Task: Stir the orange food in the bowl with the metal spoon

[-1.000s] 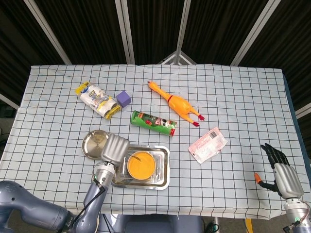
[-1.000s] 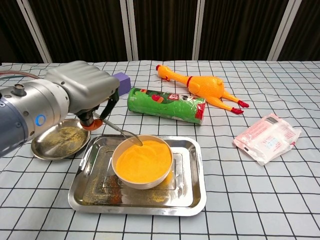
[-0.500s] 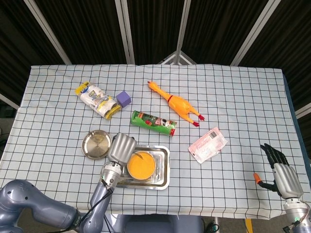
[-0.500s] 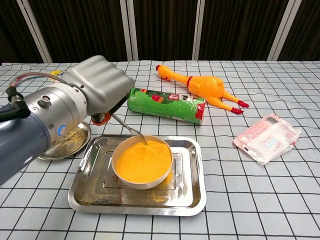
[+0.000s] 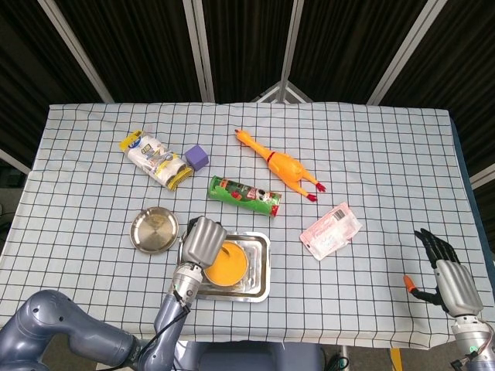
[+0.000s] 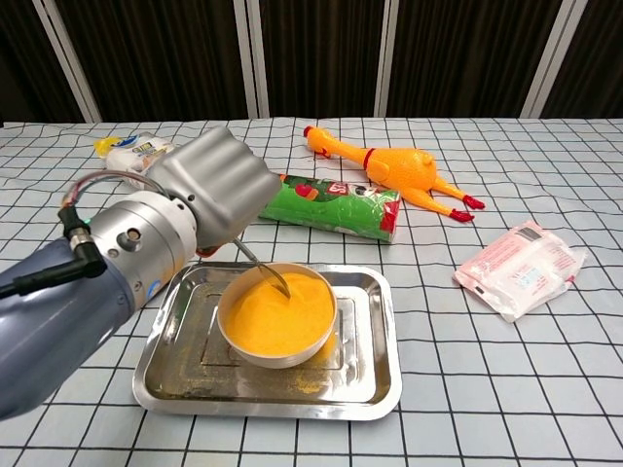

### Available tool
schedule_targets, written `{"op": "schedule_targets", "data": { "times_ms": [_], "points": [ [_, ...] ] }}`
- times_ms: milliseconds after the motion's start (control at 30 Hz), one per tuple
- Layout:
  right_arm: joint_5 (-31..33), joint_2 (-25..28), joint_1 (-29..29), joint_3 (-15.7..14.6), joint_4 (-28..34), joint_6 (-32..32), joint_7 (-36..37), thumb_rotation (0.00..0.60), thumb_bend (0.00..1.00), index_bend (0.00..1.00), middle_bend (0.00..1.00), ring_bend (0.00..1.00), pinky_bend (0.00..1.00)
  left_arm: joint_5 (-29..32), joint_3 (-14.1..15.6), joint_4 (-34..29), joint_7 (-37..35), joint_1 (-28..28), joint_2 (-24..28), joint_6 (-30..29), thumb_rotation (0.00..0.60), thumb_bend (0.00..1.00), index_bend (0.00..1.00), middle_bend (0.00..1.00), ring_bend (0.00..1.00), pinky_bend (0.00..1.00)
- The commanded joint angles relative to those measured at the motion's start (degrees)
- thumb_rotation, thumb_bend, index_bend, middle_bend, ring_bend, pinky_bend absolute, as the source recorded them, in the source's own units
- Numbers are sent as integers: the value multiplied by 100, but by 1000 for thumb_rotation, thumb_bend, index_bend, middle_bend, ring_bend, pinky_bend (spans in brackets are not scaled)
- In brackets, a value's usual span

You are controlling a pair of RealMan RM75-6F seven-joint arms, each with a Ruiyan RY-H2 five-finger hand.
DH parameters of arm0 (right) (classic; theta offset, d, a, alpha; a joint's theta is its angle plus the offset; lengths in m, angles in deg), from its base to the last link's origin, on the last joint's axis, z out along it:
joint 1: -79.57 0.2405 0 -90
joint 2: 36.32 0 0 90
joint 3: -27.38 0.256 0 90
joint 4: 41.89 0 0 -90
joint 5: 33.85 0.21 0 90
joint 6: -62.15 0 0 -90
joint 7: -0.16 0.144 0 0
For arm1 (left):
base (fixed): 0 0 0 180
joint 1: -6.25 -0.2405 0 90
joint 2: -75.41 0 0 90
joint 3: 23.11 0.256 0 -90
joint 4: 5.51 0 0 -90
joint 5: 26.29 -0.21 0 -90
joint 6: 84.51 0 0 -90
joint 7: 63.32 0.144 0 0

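The counter [image 5: 387,154] is covered in white cloth crossed by a dark grid of squares. A cream bowl [image 6: 277,342] is filled with orange food [image 6: 275,311], and silver is seen on the tray [image 6: 375,379] beneath it, on the metal spoon [image 6: 263,270] and on the round dish [image 5: 154,229]. The left hand [image 6: 216,188] is cased in grey; black fingers [image 5: 435,246] and an orange tip are shown on the grey right hand [image 5: 447,276]. The rubber chicken [image 6: 384,167] is coloured orange-yellow with red feet. The can [image 6: 331,206] is printed green with red lettering. A purple block [image 5: 197,157], a pink-and-white packet [image 6: 518,267] and a white, yellow and blue bag [image 5: 156,161] are also shown.
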Motion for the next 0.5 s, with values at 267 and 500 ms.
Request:
{"op": "schedule_targets", "data": {
  "times_ms": [267,500],
  "points": [
    [2,5,-3,0,10,-6,3,600,405,0,0,0,0,277,-104,-336,-59,-191,-104,53,600,773,848,1000,1000,1000],
    [1,5,-3,-4,9,-2,-2,600,404,0,0,0,0,175,-69,-864,-113,-279,-16,-59,600,773,848,1000,1000,1000]
  ]
}}
